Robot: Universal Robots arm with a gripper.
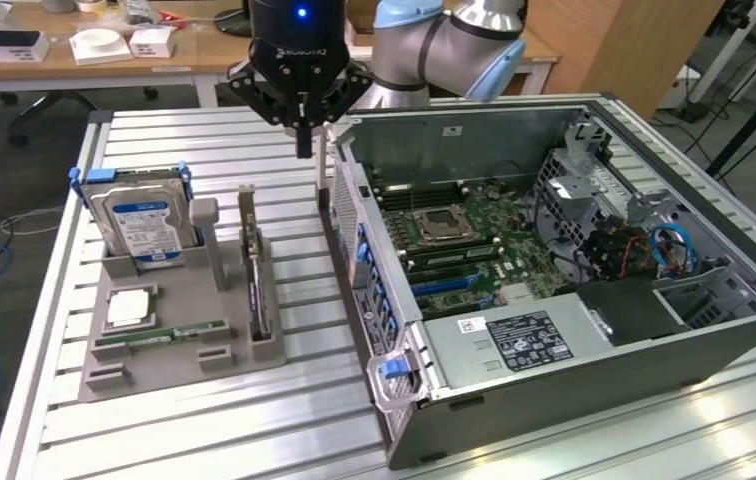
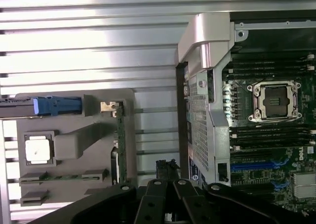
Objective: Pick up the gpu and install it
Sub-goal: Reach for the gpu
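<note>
My black two-fingered gripper (image 1: 303, 148) is pressed fully closed with nothing between the fingers. I hang above the bare strip of slatted aluminium table (image 1: 218, 440) that runs between the grey moulded parts tray (image 1: 151, 385) and the open dark-grey computer case (image 1: 592, 390). In the wrist view my fingertips (image 2: 167, 170) sit over that same strip, with the case's perforated rear panel (image 2: 200, 130) close on one side and the tray's edge on the other. The lane is narrow. The table beyond the tray's far end is open.

The gpu (image 1: 257, 285), a thin dark-green card with a silvery metal end bracket (image 1: 246, 205), stands on its long edge in the tray slot nearest the case. Its long axis runs parallel to the case's rear wall, with the bracket end pointing away from the exterior camera and rising above the card. I am not touching it. A silver boxy hard drive with a blue-white label (image 1: 142, 222) stands upright at the tray's far corner, on the exterior view's left.
</note>
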